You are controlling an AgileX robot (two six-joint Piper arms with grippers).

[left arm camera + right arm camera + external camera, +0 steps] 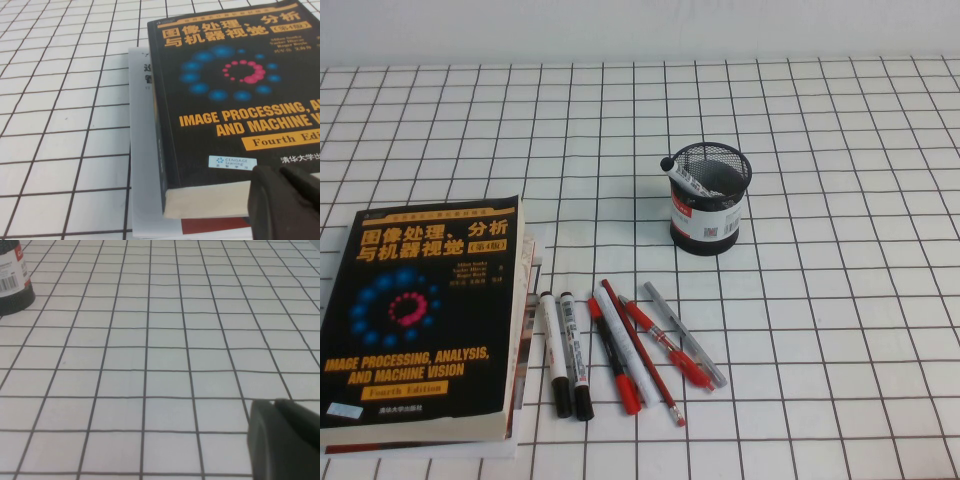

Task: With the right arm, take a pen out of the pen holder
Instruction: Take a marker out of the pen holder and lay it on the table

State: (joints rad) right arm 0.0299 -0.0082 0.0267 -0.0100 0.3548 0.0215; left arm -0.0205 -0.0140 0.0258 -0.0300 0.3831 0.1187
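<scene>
**Fig. — Holder (710, 200) lies ahead and left of the clenched right gripper (280, 410)**

Mesh holder stands upright on the gridded bench (840, 330), a little right of centre and apart from everything else. One pen (692, 181) is in it, a white marker w/ black cap. It leans rather than standing straight. Its long axis runs from inside the cup up toward the robot's left, and the cap end pokes over the left rim. That end is the only part clear of the mesh.

Right gripper: clenched, nothing in it, low over bare bench squares. Neither arm shows in the high view. In the right wrist view the holder appears only as a cut-off edge at a far corner. So, as a judgement, it lies ahead of the gripper and toward the robot's left, well apart.

Left gripper (280, 172): over the near edge of the book (420, 310), which lies at the bench's left side. It is clenched.

Loose pens (630, 350) lie in a row on the near side, between book and holder. They are already outside the cup, so they are not the target.

Judged: the right arm is the nearer one. The move calls for released jaws, travel forward and left, and an approach from above on the cap end at the left rim, w/ the jaws set across the pen's slant. Risk: clipping the rim and tipping the holder.
</scene>
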